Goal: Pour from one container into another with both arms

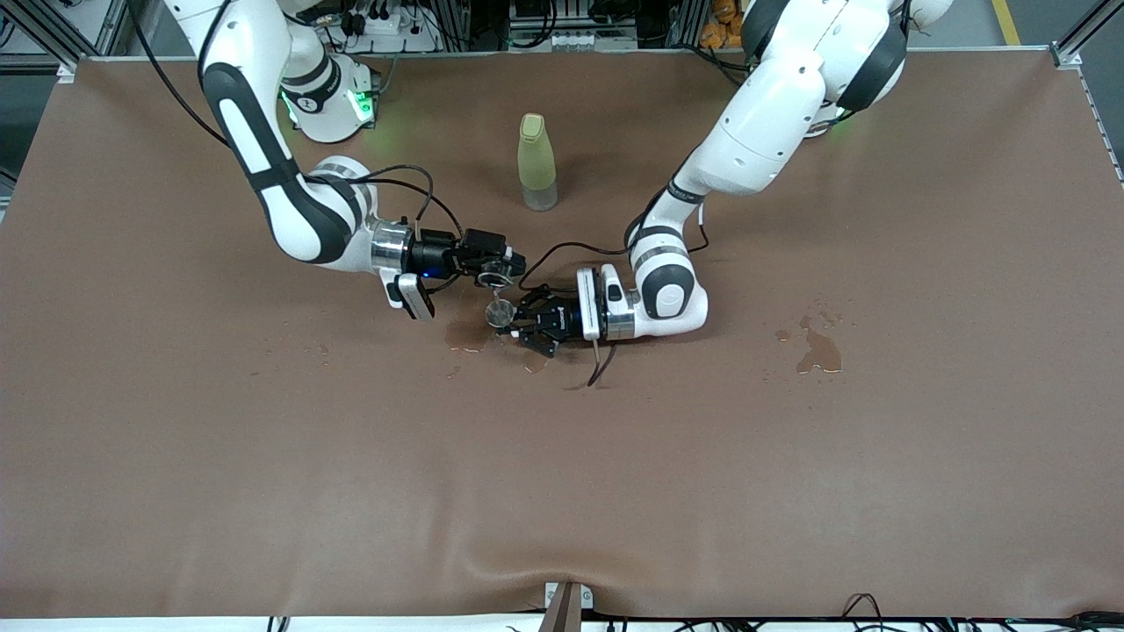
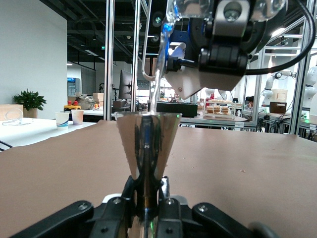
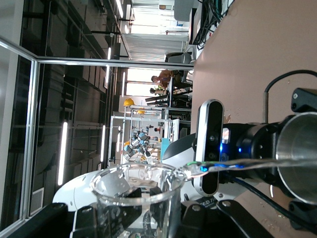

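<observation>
While both pincers clamp cups, puddles (image 1: 821,351) seemingly dot the brown tabletop (image 1: 263,483).

In the front view both arms are cut off by the top edge, so their upper links are out of sight. The left tool (image 1: 525,326) hides most of the metal cup (image 1: 502,313) it holds; only the rim shows, too small to tell what is inside. The glass beaker (image 1: 497,279) at the right tool (image 1: 505,268) is hardly discernible there. In the left wrist view the beaker (image 2: 218,7) is cut by the top edge, and the cup's (image 2: 147,144) base is hidden between the tool's fingers. In the right wrist view the beaker's (image 3: 136,198) lower part leaves the frame, and the cup (image 3: 297,153) is cut by the frame's edge.
</observation>
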Robot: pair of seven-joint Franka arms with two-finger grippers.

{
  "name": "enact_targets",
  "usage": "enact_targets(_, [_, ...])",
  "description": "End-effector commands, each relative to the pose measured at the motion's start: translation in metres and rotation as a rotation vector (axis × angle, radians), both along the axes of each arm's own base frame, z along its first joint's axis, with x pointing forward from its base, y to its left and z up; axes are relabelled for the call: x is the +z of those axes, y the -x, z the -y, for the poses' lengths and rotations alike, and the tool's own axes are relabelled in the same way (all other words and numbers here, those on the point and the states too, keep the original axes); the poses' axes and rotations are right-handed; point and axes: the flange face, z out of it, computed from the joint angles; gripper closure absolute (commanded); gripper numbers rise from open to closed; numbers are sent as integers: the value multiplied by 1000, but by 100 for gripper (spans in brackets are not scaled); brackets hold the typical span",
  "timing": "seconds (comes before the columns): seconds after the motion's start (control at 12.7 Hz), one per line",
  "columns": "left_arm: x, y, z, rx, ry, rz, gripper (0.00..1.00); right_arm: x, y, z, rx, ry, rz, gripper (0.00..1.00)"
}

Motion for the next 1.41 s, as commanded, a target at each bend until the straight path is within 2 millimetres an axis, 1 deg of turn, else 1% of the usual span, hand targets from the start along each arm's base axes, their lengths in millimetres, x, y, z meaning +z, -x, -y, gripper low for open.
enact_targets(0.0, [7,2,0,15,23,14,100,10,7,-1,-16,-19,-58,100])
enact_targets(0.47, [9,1,-1,16,24,16,100,11,9,-5,-6,-43,-184,100])
enact_targets(0.94, [9,-1,-3,19,29,16,100,12,7,-4,-6,-74,-366,100])
enact_targets(1.26, [9,-1,-3,19,29,16,100,15,4,-4,-8,-79,-362,100])
enact_targets(1.33, [9,-1,-3,18,29,15,100,20,1,-4,3,-68,-323,100])
